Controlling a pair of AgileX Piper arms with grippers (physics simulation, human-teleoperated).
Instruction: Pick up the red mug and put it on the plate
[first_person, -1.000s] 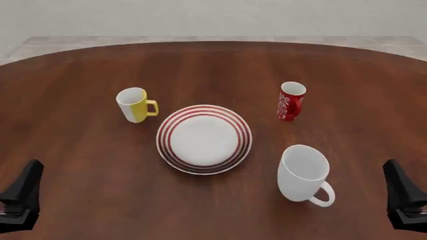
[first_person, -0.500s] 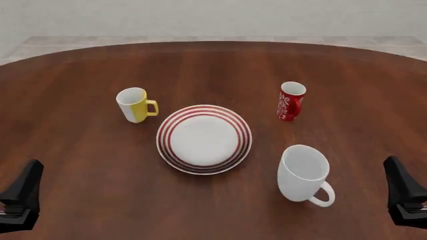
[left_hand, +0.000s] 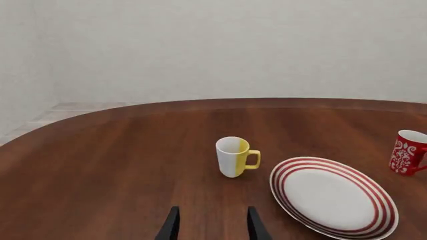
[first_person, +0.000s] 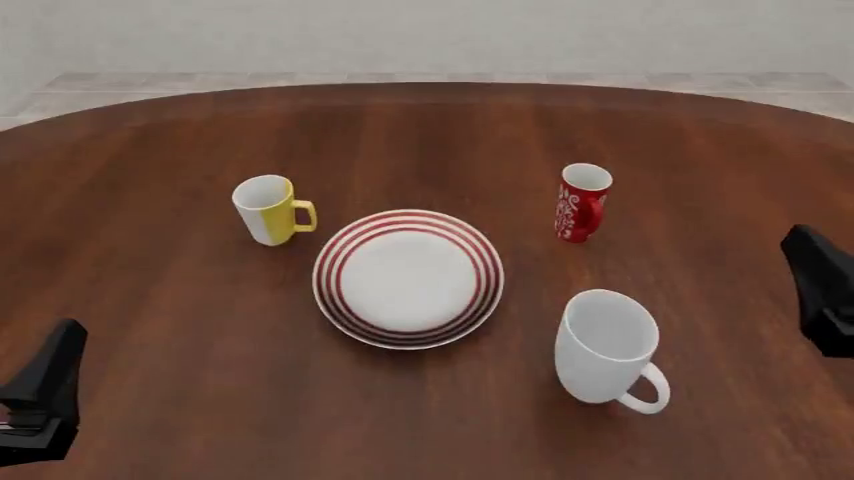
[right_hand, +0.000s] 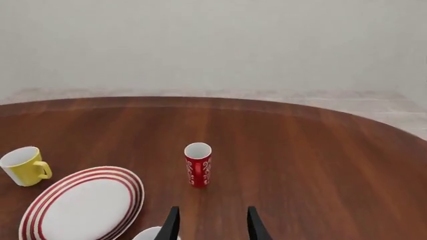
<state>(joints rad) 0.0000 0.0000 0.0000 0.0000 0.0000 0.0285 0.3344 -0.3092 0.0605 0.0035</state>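
Dark wooden table (first_person: 427, 130) carries the tall red mug with white swirls (first_person: 581, 203), upright, well ahead of the right gripper (right_hand: 210, 225), whose fingers are spread with nothing between them. Just beside the mug lies the round red-ringed white plate (first_person: 408, 278). The left gripper (left_hand: 210, 225) is likewise spread, holding nothing.

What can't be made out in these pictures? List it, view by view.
- Front view: the right hand is cut off by the frame's right edge, though its fingertips show. The left hand is cut by the left edge.
- Right wrist view: the white mug shows only a sliver of rim at the frame's bottom edge.
- Left wrist view: the red mug is clipped by the right edge.
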